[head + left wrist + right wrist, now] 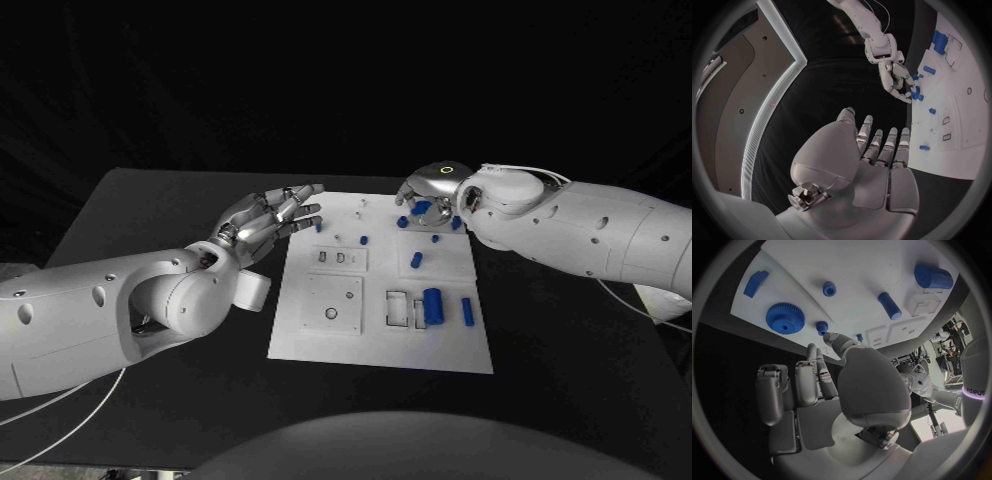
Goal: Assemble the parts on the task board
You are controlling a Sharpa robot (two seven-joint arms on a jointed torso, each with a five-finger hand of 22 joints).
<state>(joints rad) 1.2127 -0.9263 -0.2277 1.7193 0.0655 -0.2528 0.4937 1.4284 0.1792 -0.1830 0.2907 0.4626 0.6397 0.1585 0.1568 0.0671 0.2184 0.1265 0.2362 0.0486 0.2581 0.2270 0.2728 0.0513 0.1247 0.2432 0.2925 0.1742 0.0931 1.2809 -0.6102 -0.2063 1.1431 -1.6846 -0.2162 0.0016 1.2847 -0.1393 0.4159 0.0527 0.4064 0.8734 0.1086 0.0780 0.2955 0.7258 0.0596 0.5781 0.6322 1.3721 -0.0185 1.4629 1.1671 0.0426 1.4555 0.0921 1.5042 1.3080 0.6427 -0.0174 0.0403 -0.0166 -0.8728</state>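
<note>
The task board [378, 330] lies mid-table, long axis running 12 to 6 o'clock in the head view. The right hand [437, 190] hovers over the board's far right corner, approx 1 o'clock from board centre, fingers loosely curled w/ nothing between them as far as the right wrist view shows; its fingertips [831, 338] sit just beside a small blue gear [822, 326], touching or not can't be told. Next to that lies the large blue gear [786, 318], flat on the board, w/ a blue block [756, 282] further along and a short blue peg [829, 288] and longer blue pin [889, 305] toward board centre. A fat blue cylinder [433, 303] and a slim blue rod [467, 311] lie near the 5 o'clock end. The left hand [268, 220] hangs off the board's far left edge, approx 10 o'clock, fingers straight and spread, holding nothing. Likely step: right hand picking a gear. To do it well it should probably settle on one gear, bring thumb and a finger to opposite rim edges, and lift straight up so the neighbouring gear isn't nudged. Teeth give grip, but the flat gear leaves little to get under, so a light pinch at the rim looks safer than a scoop. The left hand could steady the board's edge if it slides.
</note>
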